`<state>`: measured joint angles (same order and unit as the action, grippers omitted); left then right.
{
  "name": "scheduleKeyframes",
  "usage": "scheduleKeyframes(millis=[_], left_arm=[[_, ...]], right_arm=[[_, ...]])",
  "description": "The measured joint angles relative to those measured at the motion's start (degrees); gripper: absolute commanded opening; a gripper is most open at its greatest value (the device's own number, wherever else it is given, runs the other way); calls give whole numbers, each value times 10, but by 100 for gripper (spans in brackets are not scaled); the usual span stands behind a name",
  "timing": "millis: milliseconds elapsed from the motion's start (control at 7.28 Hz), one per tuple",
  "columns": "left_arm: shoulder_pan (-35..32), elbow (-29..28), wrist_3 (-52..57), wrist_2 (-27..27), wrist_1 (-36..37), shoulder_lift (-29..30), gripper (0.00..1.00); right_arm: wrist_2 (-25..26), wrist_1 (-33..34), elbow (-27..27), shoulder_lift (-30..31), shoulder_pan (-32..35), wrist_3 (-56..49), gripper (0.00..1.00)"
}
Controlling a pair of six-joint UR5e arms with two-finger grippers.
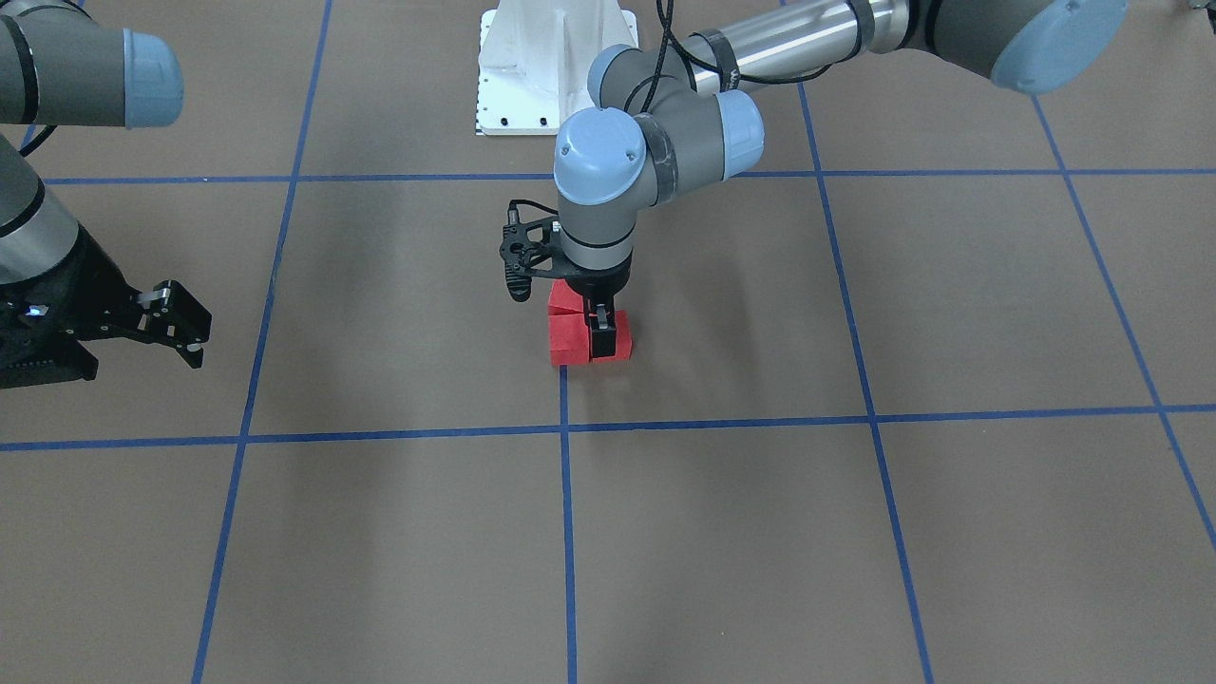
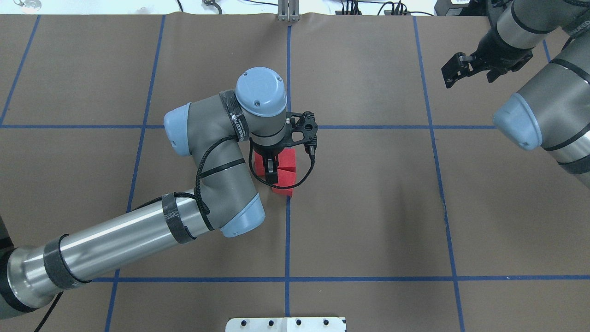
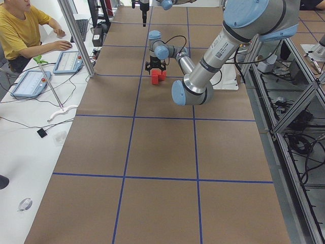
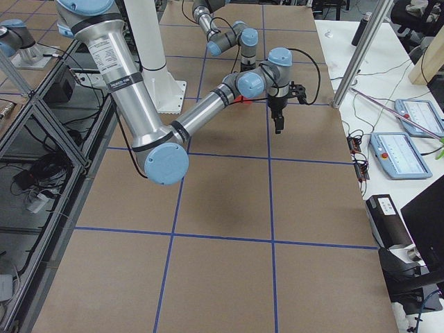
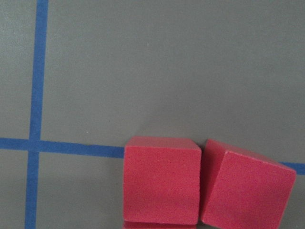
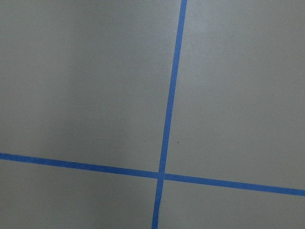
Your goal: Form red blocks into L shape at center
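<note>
Bench center carries the red blocks, clustered and touching, on and just left of the middle blue tape line. The left hand points straight down among them; whether it clasps one I cannot tell. Far right, the right hand hovers released, well apart.

Robotics lab: blue-taped brown table, aluminium frames, person at control tablets.

Even, diffuse light from above fills every view, bright and flat on the brown surface. Soft, faint shadows lie under the left arm, whose metal tube carries pale highlights. The close red blocks look slightly grainy.
</note>
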<state>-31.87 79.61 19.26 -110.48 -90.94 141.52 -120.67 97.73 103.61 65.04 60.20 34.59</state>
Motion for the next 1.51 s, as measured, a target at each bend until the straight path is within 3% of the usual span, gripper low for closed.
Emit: scheduleKeyframes(millis=[412, 824, 1236, 1510], left_arm=[[-36, 26, 1, -48, 11, -2, 100], [-103, 83, -11, -74, 81, -16, 100], [-195, 137, -167, -114, 92, -96, 100], [-288, 173, -199, -148, 89, -176, 100]], right_arm=[[0, 0, 2, 0, 0, 11, 100], [-1, 0, 3, 1, -1, 21, 100], [-4, 0, 1, 3, -1, 20, 100], [-7, 1, -1, 3, 5, 12, 100]])
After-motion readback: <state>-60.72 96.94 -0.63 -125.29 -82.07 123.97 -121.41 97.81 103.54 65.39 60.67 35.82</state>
